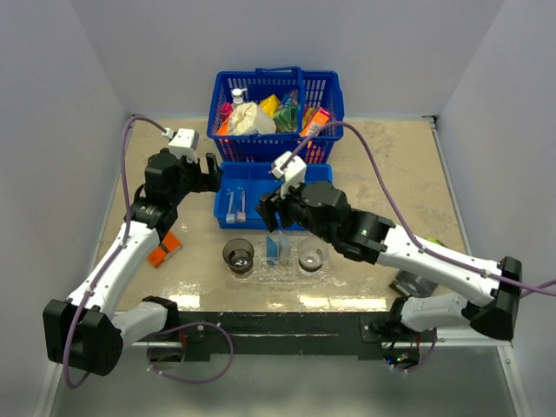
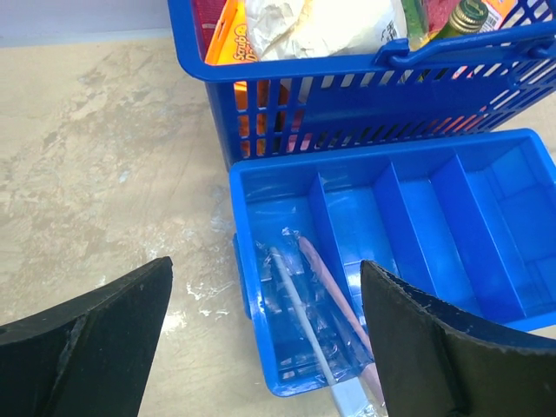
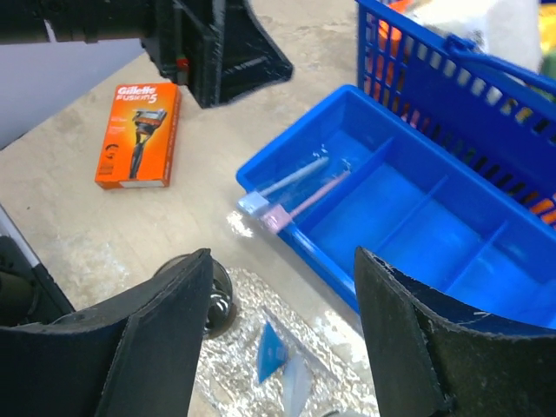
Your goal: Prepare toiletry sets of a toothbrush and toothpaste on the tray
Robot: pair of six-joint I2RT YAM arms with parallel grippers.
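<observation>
Two clear-wrapped toothbrushes (image 2: 300, 321), one white and one pink, lie side by side in the end compartment of a blue divided bin (image 2: 408, 226), their near ends poking over its front wall. They are not yet on the tray. A pale blue toothpaste tube (image 1: 276, 248) sits on the clear, bumpy oval tray (image 1: 276, 271), between two smoky cups (image 1: 238, 254) that stand at either end of it. The tray lies just in front of the bin.

The left tool (image 2: 265, 269) hangs just left of the bin with its jaws spread wide and nothing between them. The right tool (image 3: 282, 256) hovers over the far side of the tray, near the bin, also spread apart and holding nothing.

Behind the bin, touching it or nearly so, stands a blue handled basket (image 1: 261, 148) packed with colourful goods. An orange razor box (image 3: 137, 135) lies flat on the beige counter (image 1: 391, 174), to the left of the tray.
</observation>
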